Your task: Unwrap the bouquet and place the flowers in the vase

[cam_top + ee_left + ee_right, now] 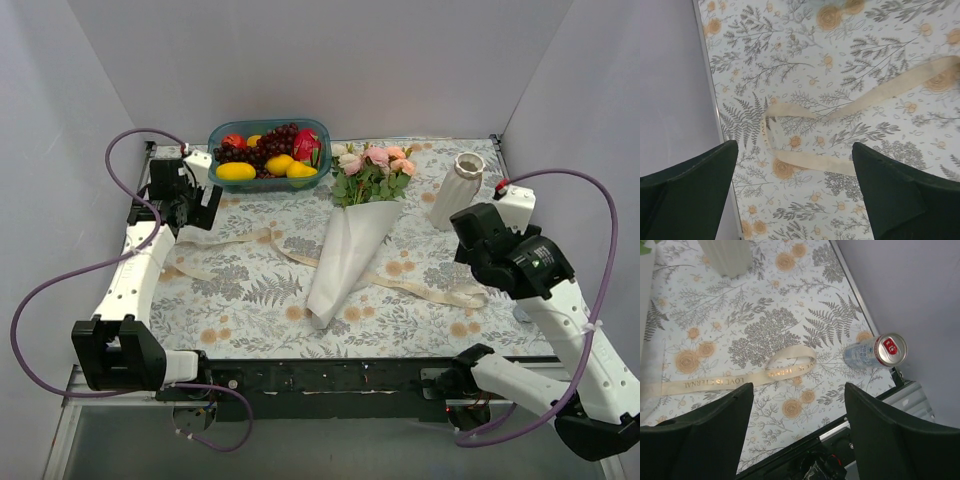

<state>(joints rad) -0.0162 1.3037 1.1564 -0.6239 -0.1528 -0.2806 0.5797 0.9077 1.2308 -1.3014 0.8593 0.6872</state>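
Hovering with both jaws wide and empty, my left gripper [795, 146] and right gripper [799, 386] flank the bouquet [352, 228], which lies between them. Its paper cone [338, 265] looks light, crinkly and slippery; I'd pinch a paper edge near the mouth, sparing the fragile flowers [372, 168].

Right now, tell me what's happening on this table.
Neither arm is holding anything. The left fingers and the right fingers are both open, each above one loose end of the cream ribbon, which lies untied across the tablecloth. The bouquet lies mid-table in its paper cone, not yet unwrapped. The vase stands upright at the back right, nothing sticking out of it.
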